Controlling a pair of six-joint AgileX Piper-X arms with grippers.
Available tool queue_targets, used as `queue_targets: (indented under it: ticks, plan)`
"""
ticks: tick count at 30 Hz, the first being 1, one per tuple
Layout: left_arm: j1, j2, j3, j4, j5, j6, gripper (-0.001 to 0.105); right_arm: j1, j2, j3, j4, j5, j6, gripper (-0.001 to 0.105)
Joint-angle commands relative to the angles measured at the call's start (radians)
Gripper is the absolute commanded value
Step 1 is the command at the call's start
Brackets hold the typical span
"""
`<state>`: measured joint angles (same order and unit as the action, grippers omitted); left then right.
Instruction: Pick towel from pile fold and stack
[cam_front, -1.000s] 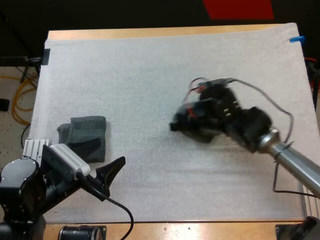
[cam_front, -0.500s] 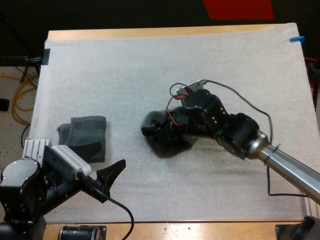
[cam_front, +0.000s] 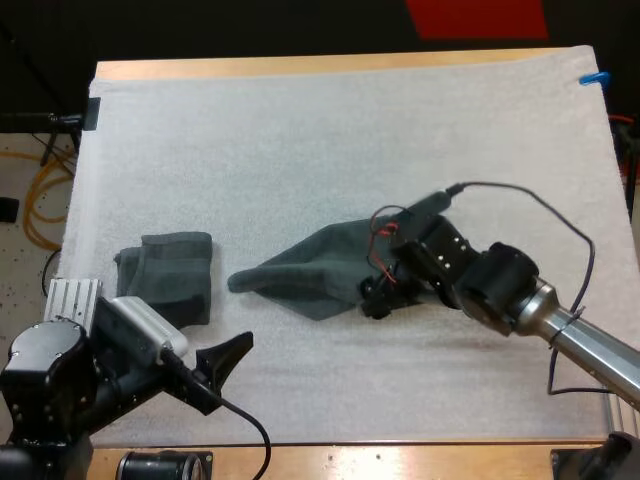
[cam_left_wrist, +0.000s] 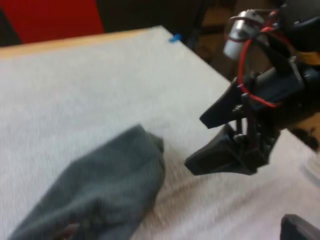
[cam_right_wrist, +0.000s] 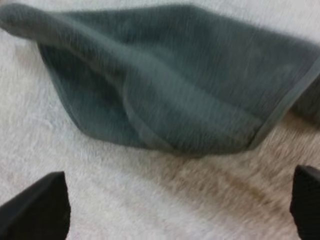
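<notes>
Loose grey-green towel (cam_front: 315, 272) lies rumpled and folded over itself on the white mat (cam_front: 300, 130) near the tabletop (cam_front: 330, 462) centre, with one corner drawn out to a tip at its 9 o'clock. The folded towel (cam_front: 170, 272) sits apart, further out at 9 o'clock. Right claw (cam_front: 370, 300) is at the loose towel's 3 o'clock edge, fingers (cam_right_wrist: 37, 207) spread and gripping nothing. Left claw (cam_front: 225, 362) hovers at 5 o'clock of the folded towel, fingers apart, empty.

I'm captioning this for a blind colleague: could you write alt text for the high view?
The right gripper is at the edge of a rumpled grey-green towel mid-mat. A folded towel lies to its left, near the left gripper.
</notes>
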<state>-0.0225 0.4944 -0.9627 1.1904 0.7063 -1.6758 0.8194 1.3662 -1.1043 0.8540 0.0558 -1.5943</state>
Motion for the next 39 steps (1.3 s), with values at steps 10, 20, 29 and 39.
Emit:
queue_targets:
  ticks: [10,20,29,39]
  plan:
    - [0.003,-0.003,0.011,0.129,-0.134,0.085,0.073,-0.198,0.129,0.142,-0.219,-0.266,0.227,0.085]
    - [0.003,-0.003,0.081,0.128,-0.133,0.087,0.073,-0.281,0.298,0.142,-0.382,-0.465,0.407,0.066]
    - [0.003,-0.003,0.087,0.122,-0.133,0.087,0.073,-0.281,0.353,0.142,-0.416,-0.463,0.41,0.028]
    - [0.003,-0.003,0.087,0.105,-0.133,0.087,0.073,-0.279,0.176,0.142,-0.205,-0.437,0.254,0.0]
